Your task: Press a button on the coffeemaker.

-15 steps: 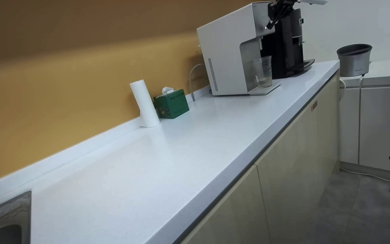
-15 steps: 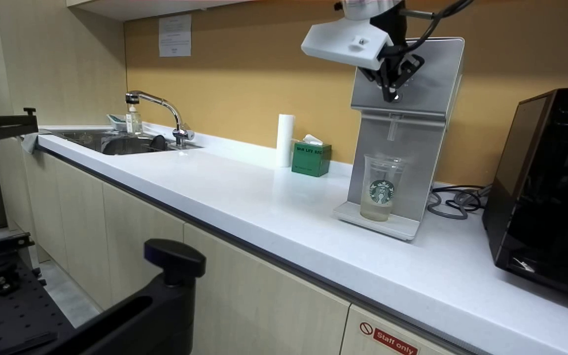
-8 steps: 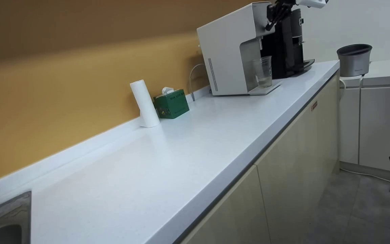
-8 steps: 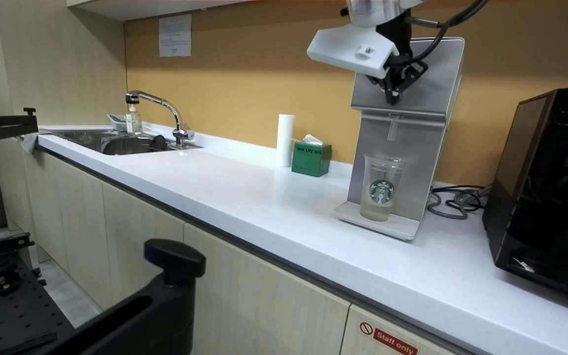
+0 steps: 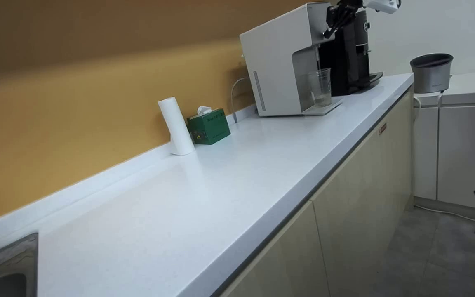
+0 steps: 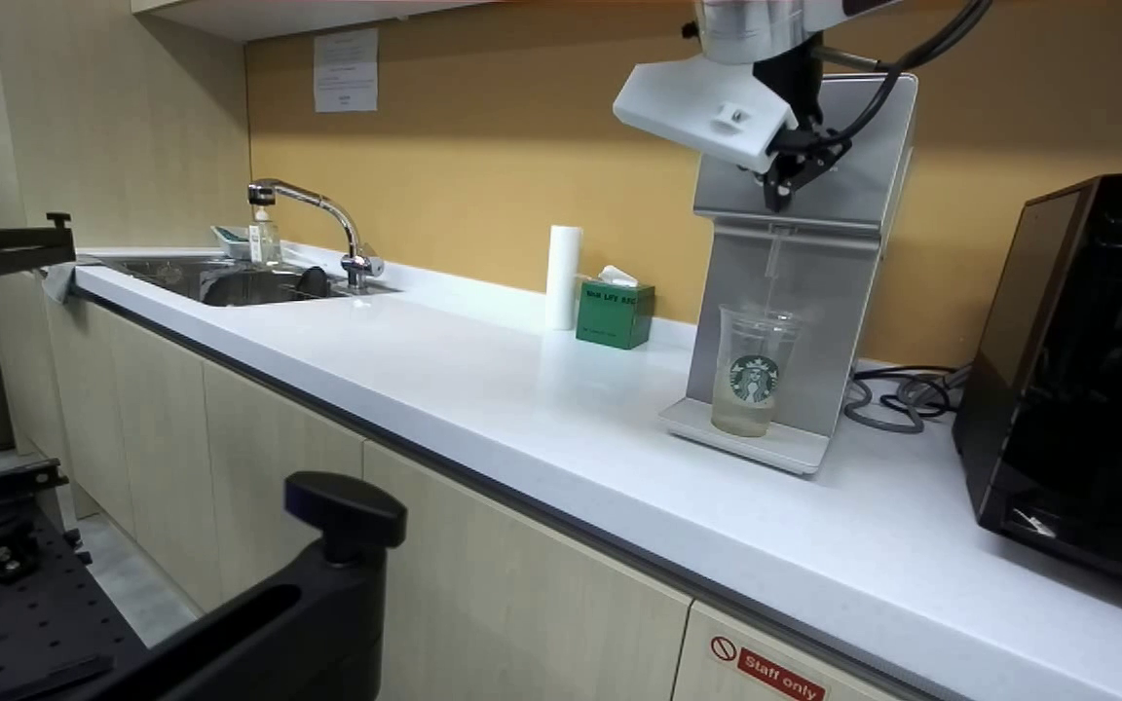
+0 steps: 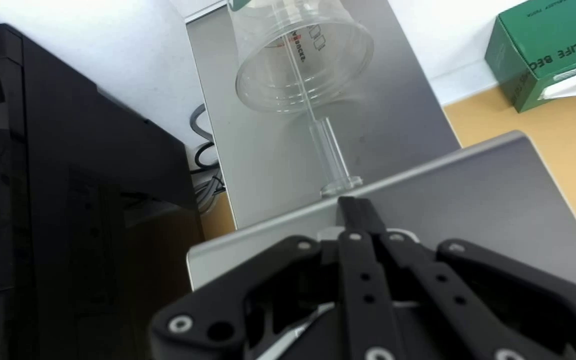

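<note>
The coffeemaker is a silver-white dispenser (image 5: 281, 66) on the counter. Its front panel (image 6: 863, 175) faces the arm. My gripper (image 6: 775, 203) is shut with nothing between its fingertips, which are at the lower part of this panel, just above the nozzle. In the wrist view my gripper (image 7: 360, 200) points at the panel (image 7: 468, 200); the pressed spot is hidden behind the fingers. A pale curved edge shows there; I cannot tell what it is. A thin stream (image 6: 768, 292) runs from the clear nozzle (image 7: 331, 155) into a clear cup (image 6: 754, 375) holding some liquid.
A black machine (image 6: 1087, 370) stands beside the dispenser, with cables (image 6: 902, 394) between them. A green tissue box (image 6: 615, 312) and a white paper roll (image 6: 563, 277) stand against the wall. A sink (image 6: 230, 282) is farther along the counter (image 6: 483, 360).
The wrist and hand have shifted right and slightly down in an exterior view, while the fingertips stay near the same panel spot. A stream of liquid now falls from the nozzle into the cup.
</note>
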